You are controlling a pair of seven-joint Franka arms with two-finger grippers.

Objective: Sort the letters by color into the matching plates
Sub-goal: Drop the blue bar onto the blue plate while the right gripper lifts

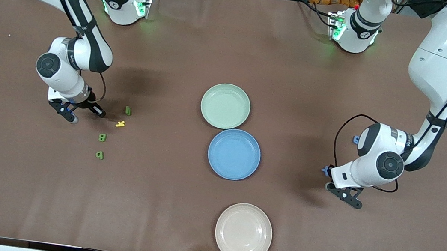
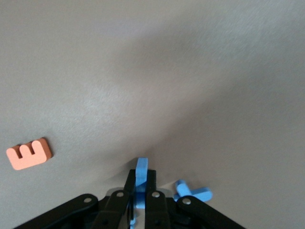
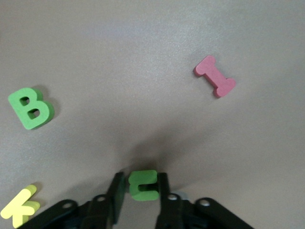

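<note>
The left hand (image 1: 346, 195) is down at the counter (image 1: 182, 42), low in the front view, toward the left arm's end. It is pressed together, pinching a blue letter (image 2: 141, 174) that stands on its edge. A second blue letter (image 2: 193, 192) lies just beside it, and an orange E (image 2: 29, 153) lies flat a bit away. In the front view two small blue bits (image 1: 355, 139) peek out next to the left arm.

The right hand (image 1: 69, 116) is down at the counter too, about halfway up the front view, toward the right arm's end. A green letter (image 3: 144, 188) sits right in this hand's gap. I cannot tell if the hand is pinching it or only around it.

Near the right hand lie more letters. A green B (image 3: 30, 109) lies flat, and a yellow K (image 3: 19, 207) is close to it. A pink I (image 3: 215, 76) lies well apart from them. In the front view one green piece (image 1: 128, 110) sits just above the yellow K, and another green piece (image 1: 100, 155) sits just below the green B.

The mint green plate (image 1: 225, 106) is in the middle of the frame. The blue plate (image 1: 234, 154) sits just below it, touching it or nearly so. No letters are in them. A cream plate (image 1: 243, 232) sits at the bottom middle, apart from the other two.
</note>
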